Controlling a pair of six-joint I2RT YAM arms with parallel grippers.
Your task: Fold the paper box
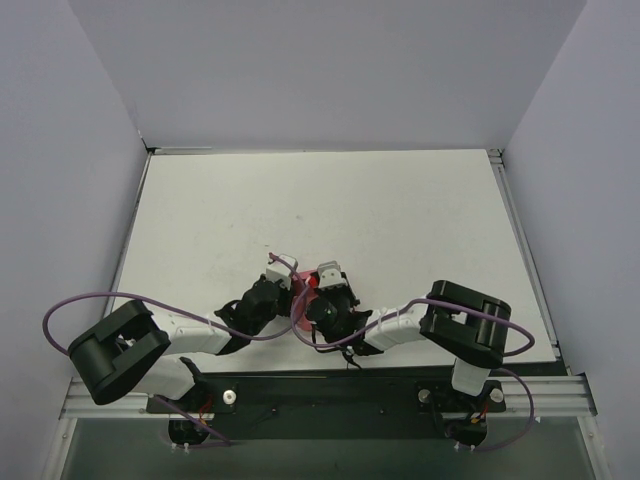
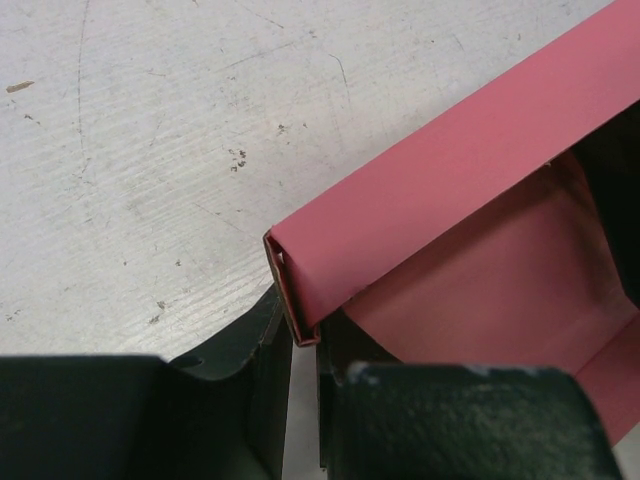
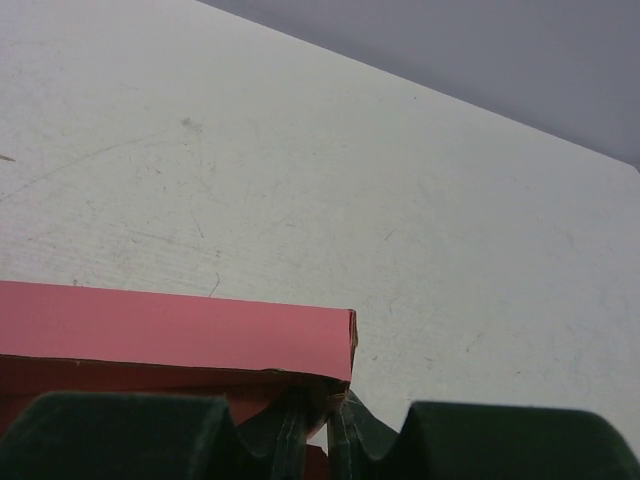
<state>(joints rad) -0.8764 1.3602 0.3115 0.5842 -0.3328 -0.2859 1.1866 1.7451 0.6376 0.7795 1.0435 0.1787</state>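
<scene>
Largely hidden overhead, paper box (image 2: 450, 170), left pincer (image 2: 302, 350) and right pincer (image 3: 318, 425) each clamped on its wall

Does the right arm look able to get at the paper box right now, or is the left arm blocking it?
Yes, apparently: the right fingers look pinched on a corner of the paper box, and the left fingers hold another edge from the opposite side, not blocking.

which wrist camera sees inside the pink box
The left one: beyond the left gripper, the paper box shows its open inside. From the right gripper, only a flat wall shows.
</scene>
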